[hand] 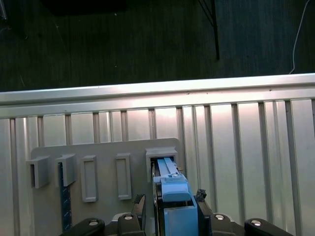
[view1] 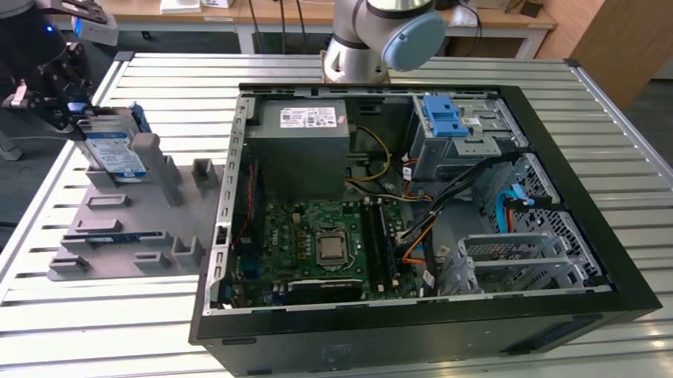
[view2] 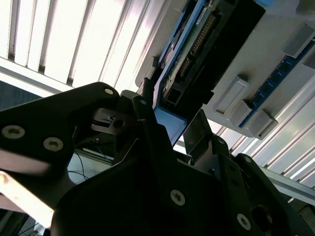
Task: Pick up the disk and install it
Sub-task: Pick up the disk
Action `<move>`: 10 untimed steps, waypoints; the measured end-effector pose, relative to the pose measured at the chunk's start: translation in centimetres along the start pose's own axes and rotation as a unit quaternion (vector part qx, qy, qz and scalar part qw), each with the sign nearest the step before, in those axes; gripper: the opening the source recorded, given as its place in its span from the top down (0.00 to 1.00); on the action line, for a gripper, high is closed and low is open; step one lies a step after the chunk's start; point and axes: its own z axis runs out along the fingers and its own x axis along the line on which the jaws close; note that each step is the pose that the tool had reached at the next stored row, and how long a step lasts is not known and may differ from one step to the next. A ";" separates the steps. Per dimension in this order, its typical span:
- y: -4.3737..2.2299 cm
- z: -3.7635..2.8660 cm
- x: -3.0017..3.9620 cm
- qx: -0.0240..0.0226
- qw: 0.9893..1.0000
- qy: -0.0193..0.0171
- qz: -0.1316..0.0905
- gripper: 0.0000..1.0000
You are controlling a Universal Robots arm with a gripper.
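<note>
The disk (view1: pixel 113 151), silver with a white-and-blue label and a blue carrier, stands on edge in a slot of the grey holder plate (view1: pixel 126 228) at the exterior view's left. My gripper (view1: pixel 82 118) is at its upper end. In the first wrist view the blue carrier (hand: pixel 174 194) lies between the two dark fingers (hand: pixel 139 204), with a narrow gap on one side. The second wrist view shows the disk's connector edge (view2: pixel 194 49) running away from my gripper (view2: pixel 172 118). The fingers straddle the disk and stand open.
An open computer case (view1: pixel 421 197) lies on the slatted metal table (view1: pixel 158 71), with a grey power supply (view1: pixel 305 134), a motherboard (view1: pixel 326 244) and a blue latch bracket (view1: pixel 444 118) over the drive bay. The arm's base (view1: pixel 368 47) stands behind the case.
</note>
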 end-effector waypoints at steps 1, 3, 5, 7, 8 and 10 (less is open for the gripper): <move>0.00 0.00 0.00 0.000 1.000 0.000 0.000 0.49; 0.00 0.00 0.00 0.000 1.000 0.000 0.000 0.51; 0.00 0.00 0.00 0.000 1.000 0.000 0.000 0.58; 0.00 0.01 0.00 0.000 1.000 0.000 0.000 0.58; 0.00 0.00 0.00 0.000 1.000 0.000 0.000 0.58; 0.00 0.01 0.00 0.000 1.000 0.000 0.000 0.59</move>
